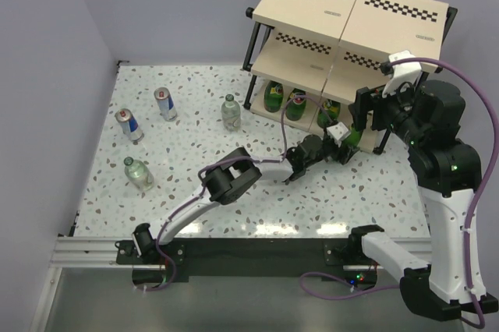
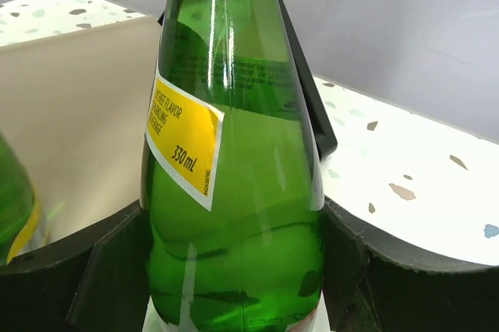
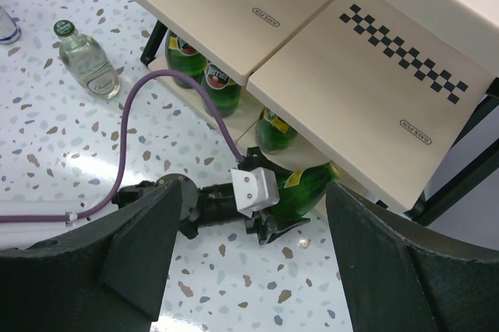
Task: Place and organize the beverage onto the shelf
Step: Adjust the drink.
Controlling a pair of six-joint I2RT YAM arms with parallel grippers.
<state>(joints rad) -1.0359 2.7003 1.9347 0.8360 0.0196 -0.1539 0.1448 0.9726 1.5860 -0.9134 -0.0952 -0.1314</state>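
L arm fwd, L gripper (image 1: pixel 344 138) clamping green bottle (image 2: pixel 234 215); R arm raised, R gripper (image 1: pixel 365 114) jaws apart.

green bottles (image 1: pixel 274 97) 4 | clear bottles (image 1: pixel 230 112) 2 | cans (image 1: pixel 165 104) 2 | shelf (image 1: pixel 312 5) 1

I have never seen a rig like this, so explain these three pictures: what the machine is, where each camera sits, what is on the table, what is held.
These are two robot arms bolted at the near edge of a table. The wide picture looks down from above and behind them; the other two come from a camera on each wrist. On the table are two clear bottles and two cans. At the far right stands a three-tier shelf with three green bottles on its lowest board. The left gripper is shut on a fourth green bottle, tilted near that board. The right gripper is raised beside the shelf, open and empty.
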